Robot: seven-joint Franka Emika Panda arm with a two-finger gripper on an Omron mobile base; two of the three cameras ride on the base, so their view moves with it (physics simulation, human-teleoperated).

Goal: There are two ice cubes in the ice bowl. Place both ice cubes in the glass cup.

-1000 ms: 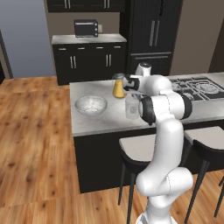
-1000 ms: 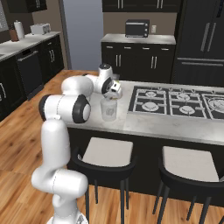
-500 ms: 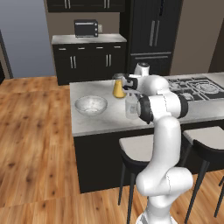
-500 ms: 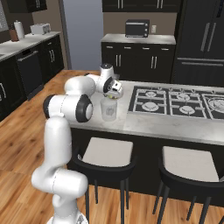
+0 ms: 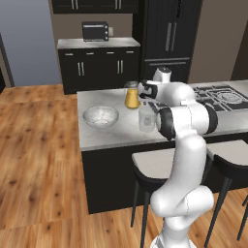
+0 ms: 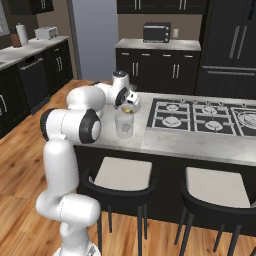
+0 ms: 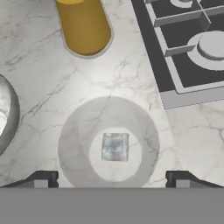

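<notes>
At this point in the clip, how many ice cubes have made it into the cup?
One ice cube lies on the bottom of the glass cup, seen from straight above. The hand hangs over the cup with its fingers spread and nothing between them. The second cube is left; I cannot make it out in the bowl.

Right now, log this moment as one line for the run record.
pincer open above clear glass tumbler | one whitish ice cube inside tumbler | wide clear glass bowl apart on counter | second cube: cannot tell
</notes>
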